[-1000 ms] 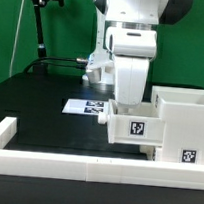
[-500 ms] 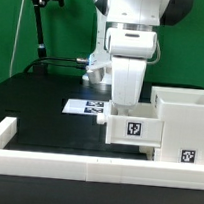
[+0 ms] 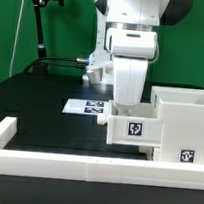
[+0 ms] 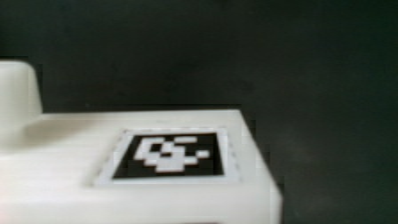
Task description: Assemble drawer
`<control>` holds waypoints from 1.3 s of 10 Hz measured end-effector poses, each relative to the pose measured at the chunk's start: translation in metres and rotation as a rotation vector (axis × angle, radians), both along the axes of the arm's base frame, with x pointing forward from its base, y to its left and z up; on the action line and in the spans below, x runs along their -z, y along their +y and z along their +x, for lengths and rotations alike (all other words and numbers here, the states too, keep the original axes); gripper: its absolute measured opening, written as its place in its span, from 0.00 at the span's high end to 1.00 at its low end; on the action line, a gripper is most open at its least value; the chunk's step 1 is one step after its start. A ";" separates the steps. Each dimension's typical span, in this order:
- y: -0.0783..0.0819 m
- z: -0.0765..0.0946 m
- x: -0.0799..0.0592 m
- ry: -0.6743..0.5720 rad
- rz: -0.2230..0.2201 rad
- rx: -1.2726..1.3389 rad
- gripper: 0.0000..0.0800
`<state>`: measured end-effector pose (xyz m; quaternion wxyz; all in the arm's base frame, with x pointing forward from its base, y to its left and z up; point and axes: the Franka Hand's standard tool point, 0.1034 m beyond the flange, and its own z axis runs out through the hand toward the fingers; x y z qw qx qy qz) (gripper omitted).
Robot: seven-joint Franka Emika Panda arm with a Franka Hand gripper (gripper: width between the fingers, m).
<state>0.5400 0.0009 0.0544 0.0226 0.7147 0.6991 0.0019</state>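
A small white tray (image 3: 134,129) with a square tag on its front and a knob (image 3: 106,118) stands against the tall hollow box housing (image 3: 184,117) on the exterior view's right. My gripper (image 3: 128,104) hangs straight down into the open tray, and its fingertips are hidden behind the tray's front. The wrist view shows a white tagged face of the drawer (image 4: 169,155) very close, blurred, with another white part (image 4: 15,90) beside it. No fingers show there. A second tray shows partly below the open one, shut.
The marker board (image 3: 84,107) lies flat on the black table behind the tray. A long low white wall (image 3: 44,165) edges the table's front and near-left side. A black camera stand (image 3: 38,29) rises at the back left.
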 end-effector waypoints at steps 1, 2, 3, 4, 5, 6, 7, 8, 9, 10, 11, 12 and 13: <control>0.000 0.001 -0.001 0.006 -0.011 0.002 0.95; 0.001 0.003 -0.001 0.013 -0.023 0.000 0.95; 0.003 0.002 -0.002 0.023 -0.031 0.004 0.95; 0.002 0.002 -0.002 0.023 -0.031 0.005 0.95; 0.002 0.002 -0.002 0.023 -0.031 0.005 0.95; 0.002 0.002 -0.002 0.023 -0.031 0.005 0.95; 0.002 0.002 -0.001 0.023 -0.030 0.004 0.95; 0.004 0.002 -0.001 0.024 -0.029 0.000 0.95; 0.008 0.002 -0.001 0.024 -0.029 -0.008 0.95; 0.014 0.002 -0.002 0.025 -0.029 -0.019 0.95; 0.020 0.003 -0.002 0.027 -0.029 -0.031 0.95; 0.024 0.004 -0.002 0.030 -0.031 -0.036 0.95; 0.023 0.004 -0.002 0.036 -0.033 -0.035 0.95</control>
